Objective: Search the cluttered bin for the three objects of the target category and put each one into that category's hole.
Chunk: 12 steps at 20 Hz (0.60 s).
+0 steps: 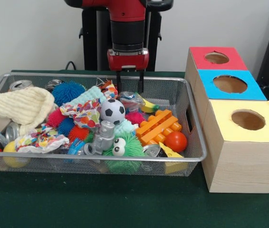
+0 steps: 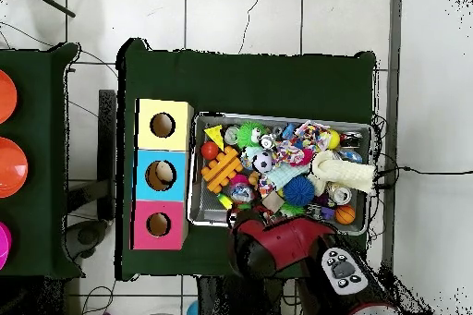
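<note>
The search step is judged in hand — nothing is grasped. The gripper point(image 1: 129, 81) is held spread and empty above the bin's point(image 1: 194, 124) far side, where the target objects, category unknown, lie buried — a descent is called for.

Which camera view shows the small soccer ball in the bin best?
The front view: the soccer ball sits on top of the clutter, its black and white patches clear. The overhead view shows only a tiny patterned dot among the toys.

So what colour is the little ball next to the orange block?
Red ball, clearest in the front view.
</note>
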Each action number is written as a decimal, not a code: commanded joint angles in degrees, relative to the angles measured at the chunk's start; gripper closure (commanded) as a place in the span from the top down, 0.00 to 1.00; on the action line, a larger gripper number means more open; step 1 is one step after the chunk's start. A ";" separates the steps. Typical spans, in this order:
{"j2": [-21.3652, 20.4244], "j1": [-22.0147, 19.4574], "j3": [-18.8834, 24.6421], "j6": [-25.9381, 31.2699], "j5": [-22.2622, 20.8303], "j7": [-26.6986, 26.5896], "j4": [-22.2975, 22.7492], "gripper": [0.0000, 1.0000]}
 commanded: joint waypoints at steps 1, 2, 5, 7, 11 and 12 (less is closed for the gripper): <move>-0.53 -2.00 4.61 5.24 -1.83 -2.82 -6.92 1.00; -0.49 -1.89 4.45 5.02 -1.75 -2.53 -6.95 1.00; -0.36 -1.92 4.34 4.86 -1.42 -2.04 -6.87 1.00; -0.63 -2.43 5.03 5.69 -1.02 -2.42 -6.64 1.00; -1.06 -3.53 6.63 7.57 -0.92 -4.08 -6.56 1.00; -1.07 -3.68 6.89 8.06 -0.87 -4.42 -6.70 1.00</move>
